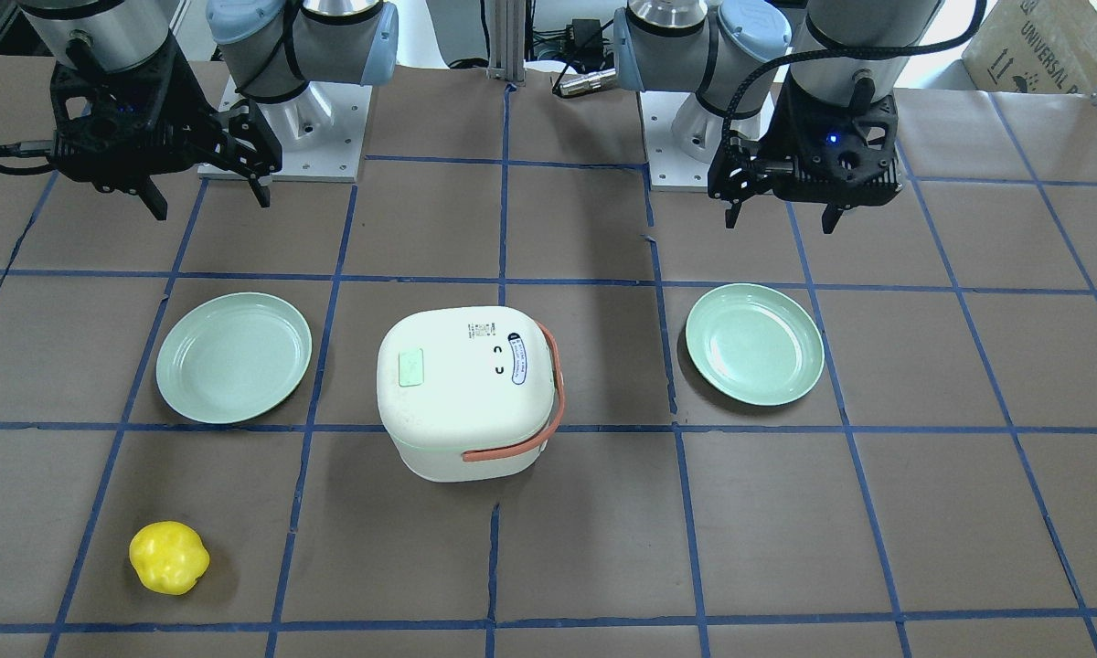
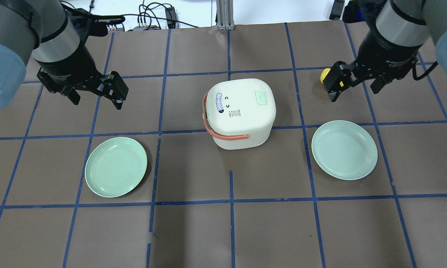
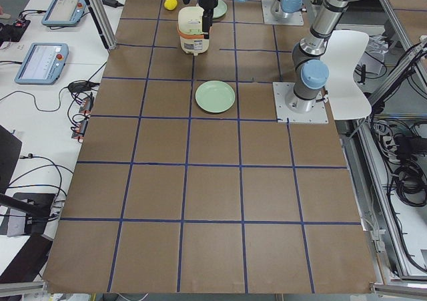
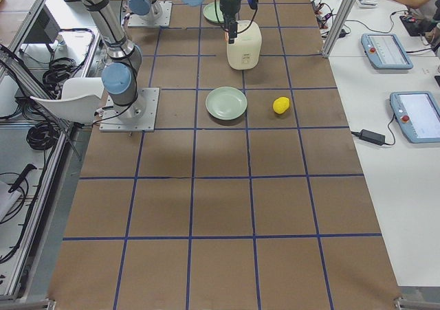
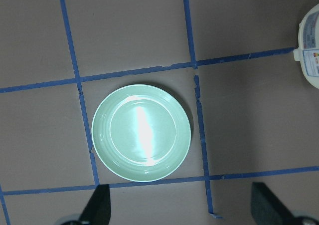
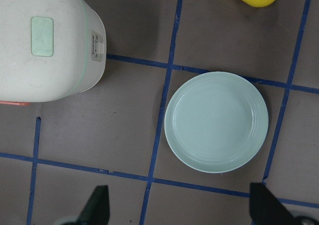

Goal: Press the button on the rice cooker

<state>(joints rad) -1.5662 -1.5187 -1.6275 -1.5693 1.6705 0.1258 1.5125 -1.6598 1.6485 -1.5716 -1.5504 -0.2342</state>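
Noted white rounded plastic rice cooker (image 2: 242, 111) at frame centre, pale green rectangular lid button (image 2: 261, 98) untouched. Found left pincer (image 2: 96, 100) and right pincer (image 2: 354, 91) spread, empty. Judged risk: open pincer straddling button, shoving cooker sideways.

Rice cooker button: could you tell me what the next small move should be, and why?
Probably swing the right gripper over the green button: it sits on the lid's side nearer that gripper, which hovers open, clear of the rice cooker.

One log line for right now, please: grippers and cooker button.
left gripper open, empty, raised | right gripper open, empty, raised | white rice cooker with orange handle mid-table | pale green rectangular button on its top, not touched
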